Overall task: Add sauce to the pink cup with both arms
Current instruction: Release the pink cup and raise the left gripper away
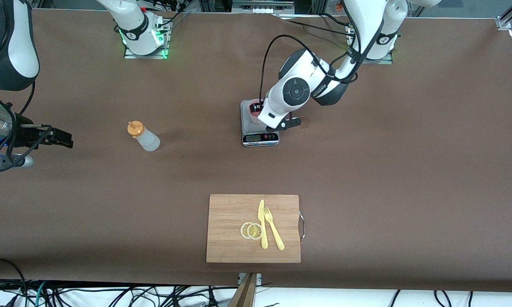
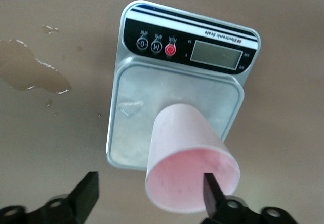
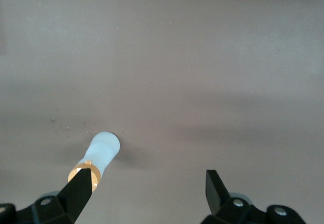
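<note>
Nearest the camera you've got the rectangular bamboo cutting board (image 1: 238, 213) with two yellow plastic utensils, a knife (image 1: 262, 224) and fork (image 1: 273, 229), and two lemon slices (image 1: 251, 230), all untouched. Farther up, the grey digital kitchen scale (image 1: 260, 135) carries the small pale pink plastic cup (image 2: 190, 155), standing upright on its platform. A wet patch (image 1: 305, 123) sits just beside the scale, toward the left arm's end.

Left gripper (image 2: 152, 193) is over the cup, jaws spread wide, one finger at the rim and the other well clear of the wall; it holds nothing. Looks like the cup is placed and the sauce pickup is next.

The small translucent squeeze bottle with the orange screw cap (image 1: 143, 135) stands on the table toward the right arm's end, level with the scale. Right gripper (image 3: 150, 186) hangs near it, jaws wide and empty, one finger (image 3: 81, 186) across the cap in its wrist view.

Centre the body between the fingers, grip below the cap, squeeze lightly. Lift the left arm clear of the rim first.
</note>
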